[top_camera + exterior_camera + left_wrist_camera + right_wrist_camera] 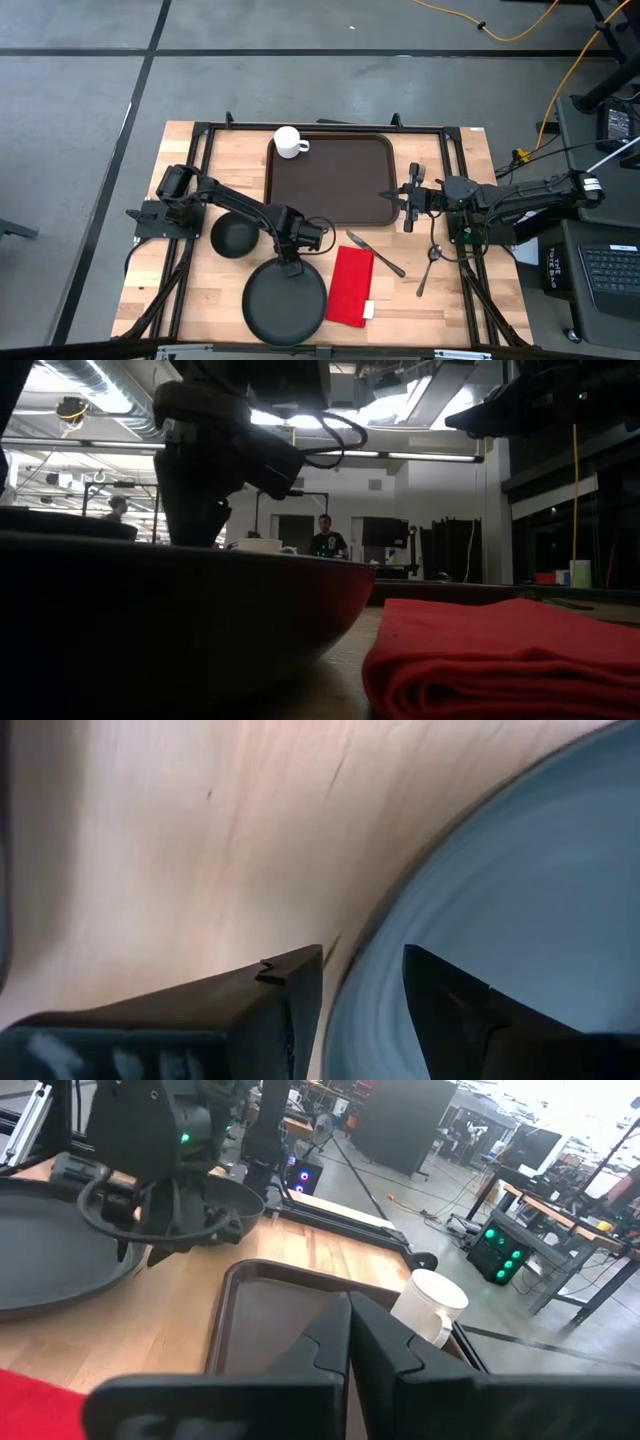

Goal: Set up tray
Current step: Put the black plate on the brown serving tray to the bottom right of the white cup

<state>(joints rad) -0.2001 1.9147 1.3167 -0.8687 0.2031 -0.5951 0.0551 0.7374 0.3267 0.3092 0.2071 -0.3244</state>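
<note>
Low view hides part of our tray behind the plate (180,600), overhead we see the brown rimmed tray (335,180) at the desk's far edge, left gripper (291,262) fingers straddling the plate rim, right gripper (395,198) closed empty at the tray's edge.

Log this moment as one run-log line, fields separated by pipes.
left gripper: open, straddling black plate rim | right gripper: shut, at tray right edge | white mug: on tray corner

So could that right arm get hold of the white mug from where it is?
Probably yes. The right gripper hangs at the tray's right rim, and only bare tray lies between it and the white mug in the far-left corner.
</note>
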